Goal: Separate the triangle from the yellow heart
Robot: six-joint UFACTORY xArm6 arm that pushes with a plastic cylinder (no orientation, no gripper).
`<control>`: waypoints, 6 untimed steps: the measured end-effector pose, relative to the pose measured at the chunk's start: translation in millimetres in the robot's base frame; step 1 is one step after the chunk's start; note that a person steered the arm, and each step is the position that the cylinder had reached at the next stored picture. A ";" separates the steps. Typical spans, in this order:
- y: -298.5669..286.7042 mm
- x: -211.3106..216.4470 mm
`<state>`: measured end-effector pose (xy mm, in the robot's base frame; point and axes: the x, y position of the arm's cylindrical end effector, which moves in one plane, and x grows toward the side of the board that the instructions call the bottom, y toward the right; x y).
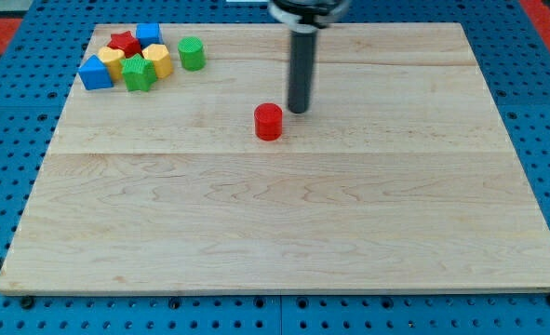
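A cluster of blocks sits at the view's top left. In it, a blue triangle block [95, 73] lies at the left, touching a yellow heart [113, 61] on its right. A red star [123, 43], a blue cube [148, 35], a yellow hexagon block [157, 60] and a green star-like block [139, 73] pack around them. A green cylinder [192, 53] stands just right of the cluster. My tip [298, 111] rests on the board far to the right of the cluster, just up and right of a red cylinder [268, 122].
The wooden board [284, 214] lies on a blue pegboard surface [544, 121] that shows around all its edges. The rod's dark body rises from the tip to the view's top edge.
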<state>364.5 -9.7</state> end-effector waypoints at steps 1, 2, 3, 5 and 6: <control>-78.6 -0.8; -146.5 2.6; -295.2 3.4; -292.3 -54.2; -234.9 -75.6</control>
